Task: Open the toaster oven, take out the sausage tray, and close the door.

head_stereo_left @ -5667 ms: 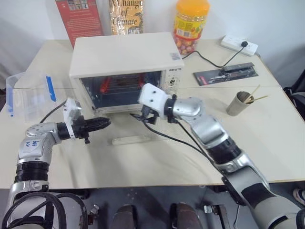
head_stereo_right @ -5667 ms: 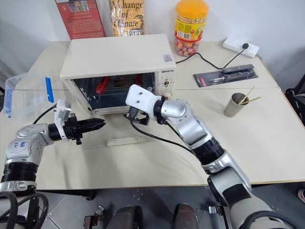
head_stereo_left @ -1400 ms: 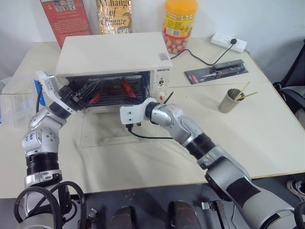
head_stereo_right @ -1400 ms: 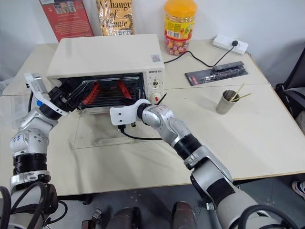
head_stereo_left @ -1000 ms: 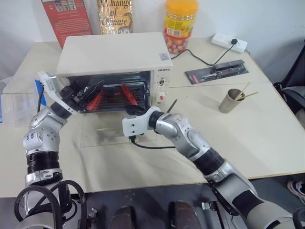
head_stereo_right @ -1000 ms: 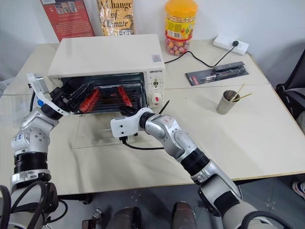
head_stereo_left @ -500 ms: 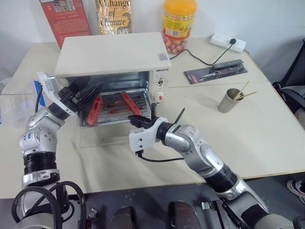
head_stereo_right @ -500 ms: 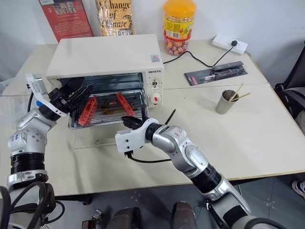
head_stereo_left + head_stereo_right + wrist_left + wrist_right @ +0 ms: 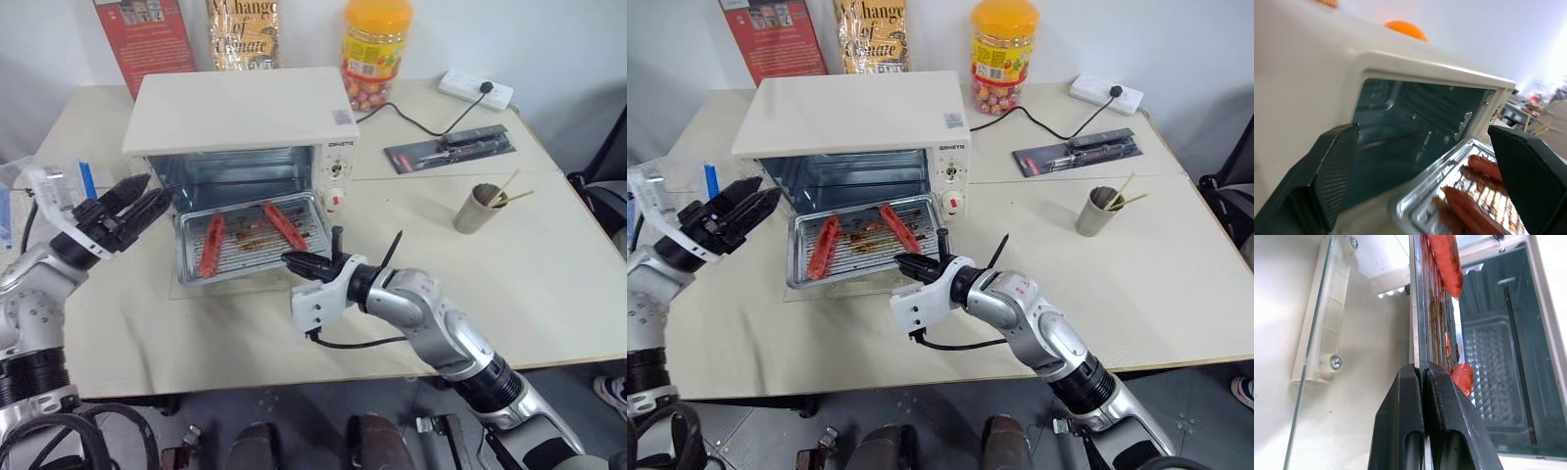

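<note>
The cream-white toaster oven [image 9: 235,113] stands open at the back of the table. Its glass door [image 9: 838,286] lies flat on the table in front of it, and the white bar handle [image 9: 1317,318] appears in the right wrist view. The silver sausage tray [image 9: 245,262] sits drawn out over the door with two red sausages [image 9: 284,225] on it. My right gripper [image 9: 299,262] is shut on the tray's front right rim [image 9: 1418,333]. My left gripper [image 9: 132,201] hangs open to the left of the oven mouth, touching nothing; its fingers [image 9: 1327,176] frame the empty cavity [image 9: 1415,127].
A clear plastic box with blue clips [image 9: 59,181] stands at the far left. Behind the oven are books [image 9: 147,39] and a candy jar [image 9: 370,54]. To the right lie a power strip [image 9: 475,88], a black tool case [image 9: 460,149] and a paper cup with sticks [image 9: 480,208].
My right gripper has pulled the tray out of the oven toward the table's front, over the flat door. My left gripper has drawn back to the left, away from the oven mouth.
</note>
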`<state>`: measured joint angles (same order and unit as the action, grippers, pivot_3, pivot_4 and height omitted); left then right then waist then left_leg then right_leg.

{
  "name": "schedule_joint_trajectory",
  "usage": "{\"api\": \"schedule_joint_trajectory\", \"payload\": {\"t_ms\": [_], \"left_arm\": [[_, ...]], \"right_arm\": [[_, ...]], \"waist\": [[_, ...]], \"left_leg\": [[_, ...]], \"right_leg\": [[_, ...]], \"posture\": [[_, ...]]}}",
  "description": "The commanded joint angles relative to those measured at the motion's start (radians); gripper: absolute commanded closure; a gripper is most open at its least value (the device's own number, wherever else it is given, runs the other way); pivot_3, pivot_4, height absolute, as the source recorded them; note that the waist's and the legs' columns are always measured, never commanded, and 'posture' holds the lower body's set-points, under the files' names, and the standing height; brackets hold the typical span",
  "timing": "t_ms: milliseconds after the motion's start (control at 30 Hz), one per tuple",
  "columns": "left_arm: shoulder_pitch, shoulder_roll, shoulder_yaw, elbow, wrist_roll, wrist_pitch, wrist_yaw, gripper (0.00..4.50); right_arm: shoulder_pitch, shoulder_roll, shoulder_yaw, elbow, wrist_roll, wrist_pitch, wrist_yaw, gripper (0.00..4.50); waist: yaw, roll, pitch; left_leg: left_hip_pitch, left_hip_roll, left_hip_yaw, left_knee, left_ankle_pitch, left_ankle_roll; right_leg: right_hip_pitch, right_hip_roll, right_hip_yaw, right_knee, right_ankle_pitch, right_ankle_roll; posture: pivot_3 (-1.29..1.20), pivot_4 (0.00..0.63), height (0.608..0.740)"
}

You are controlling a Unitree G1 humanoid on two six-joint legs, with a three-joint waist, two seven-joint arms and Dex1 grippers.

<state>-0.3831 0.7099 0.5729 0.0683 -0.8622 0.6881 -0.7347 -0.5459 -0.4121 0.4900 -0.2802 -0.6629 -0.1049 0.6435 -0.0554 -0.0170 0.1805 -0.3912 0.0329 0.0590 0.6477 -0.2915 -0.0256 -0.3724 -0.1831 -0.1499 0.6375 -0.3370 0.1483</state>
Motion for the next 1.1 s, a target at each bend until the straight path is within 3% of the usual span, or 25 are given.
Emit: {"api": "schedule_joint_trajectory", "payload": {"t_ms": [33,133,233,367,633,933,967,1100], "left_arm": [[0.043,0.04,0.106,-0.088,-0.124,0.176,0.129,0.0],[0.08,0.063,0.149,-0.113,-0.206,0.307,0.199,0.0],[0.159,0.153,0.16,-0.098,-0.366,0.614,0.23,0.0],[0.159,0.125,0.199,-0.06,-0.539,0.718,0.369,0.0],[0.138,0.045,0.136,-0.018,-0.755,0.691,0.593,0.0],[0.08,0.022,-0.015,0.056,-0.849,0.644,0.673,0.0],[0.074,0.021,-0.036,0.062,-0.855,0.647,0.675,0.39],[0.074,0.035,-0.078,0.07,-0.894,0.65,0.684,0.93]], "right_arm": [[-0.001,-0.019,-0.054,-0.052,0.044,-0.067,-0.034,4.5],[0.003,-0.03,-0.071,-0.045,0.058,-0.1,-0.046,4.5],[0.011,-0.052,-0.09,-0.036,0.068,-0.146,-0.067,4.5],[0.012,-0.066,-0.099,-0.022,0.083,-0.184,-0.074,4.5],[0.001,-0.058,-0.102,-0.016,0.111,-0.201,-0.066,4.5],[0.004,-0.069,-0.097,-0.033,0.14,-0.232,-0.044,4.5],[0.005,-0.071,-0.096,-0.034,0.142,-0.236,-0.04,4.5],[0.006,-0.075,-0.105,-0.037,0.149,-0.242,-0.029,4.5]], "waist": [[0.003,0.0,0.0],[0.011,-0.001,0.0],[0.015,-0.003,0.001],[0.024,-0.004,0.001],[0.027,-0.004,0.001],[0.027,-0.004,0.001],[0.027,-0.004,0.001],[0.027,-0.005,0.001]], "left_leg": [[0.0,0.0,0.0,0.0,0.0,0.0],[0.0,0.0,0.0,0.001,0.0,0.0],[0.001,0.0,0.0,0.001,0.0,0.0],[0.002,0.0,-0.001,0.0,0.0,0.0],[0.003,-0.001,-0.004,0.001,0.0,0.0],[0.003,-0.001,-0.004,0.001,0.0,0.0],[0.003,-0.001,-0.003,0.001,0.0,0.0],[0.003,-0.001,-0.001,0.001,0.0,0.0]], "right_leg": [[0.0,0.0,0.0,0.0,0.0,0.0],[0.001,0.0,0.001,0.0,0.0,0.0],[0.002,0.0,0.002,-0.001,0.0,0.0],[0.001,0.001,0.006,-0.001,0.0,0.0],[0.002,0.002,0.013,-0.001,0.0,0.0],[0.001,0.003,0.015,-0.002,0.0,0.0],[0.001,0.003,0.015,-0.002,0.0,0.0],[0.001,0.003,0.015,-0.002,0.0,0.0]], "posture": [[0.0,0.15,0.74],[0.0,0.15,0.74],[0.0,0.15,0.74],[0.0,0.15,0.74],[0.0,0.15,0.74],[0.0,0.15,0.74],[0.0,0.15,0.74],[0.0,0.15,0.74]]}}
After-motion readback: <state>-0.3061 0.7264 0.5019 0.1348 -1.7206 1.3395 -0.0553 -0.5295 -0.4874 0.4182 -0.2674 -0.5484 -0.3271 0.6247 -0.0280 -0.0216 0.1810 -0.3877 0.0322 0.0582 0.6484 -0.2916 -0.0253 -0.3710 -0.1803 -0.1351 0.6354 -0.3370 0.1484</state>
